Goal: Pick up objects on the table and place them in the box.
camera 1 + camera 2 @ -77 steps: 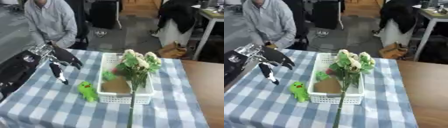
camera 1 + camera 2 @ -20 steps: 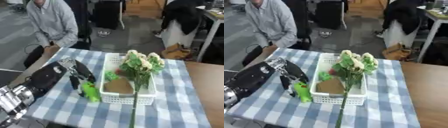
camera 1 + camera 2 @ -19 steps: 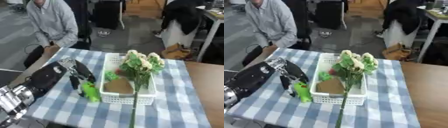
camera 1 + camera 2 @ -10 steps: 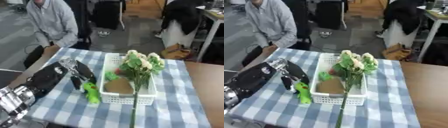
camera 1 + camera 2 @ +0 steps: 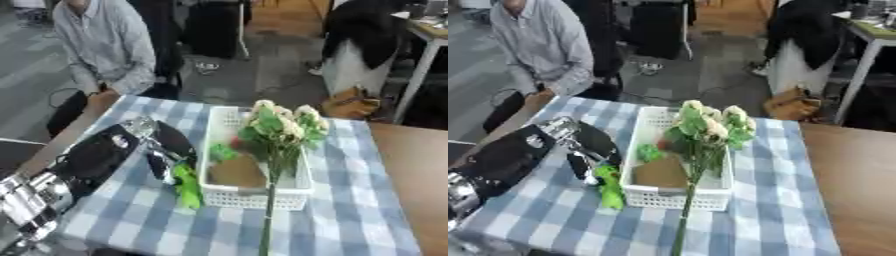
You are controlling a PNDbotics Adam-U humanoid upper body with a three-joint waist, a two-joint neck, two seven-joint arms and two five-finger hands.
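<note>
A white basket [image 5: 254, 198] stands on the blue-checked cloth and serves as the box. It holds a bunch of white flowers [image 5: 280, 126] whose long stem [image 5: 267, 225] hangs over its front wall, plus a green thing [image 5: 222, 152] and a brown thing [image 5: 234, 174]. A green toy [image 5: 187, 186] lies on the cloth just left of the basket. My left hand [image 5: 588, 145] reaches in from the left and hangs over the toy's top end, its fingers [image 5: 159, 169] pointing down beside it. They touch it. My right hand shows in no view.
A seated person [image 5: 109, 47] is at the table's far left corner. A bare wooden tabletop [image 5: 411, 175] adjoins on the right. The checked cloth [image 5: 341, 220] lies open in front of and right of the basket.
My left hand has come from the cloth's left side to the green toy, and over the last second it edged closer to the toy's top. The toy now leans more.
</note>
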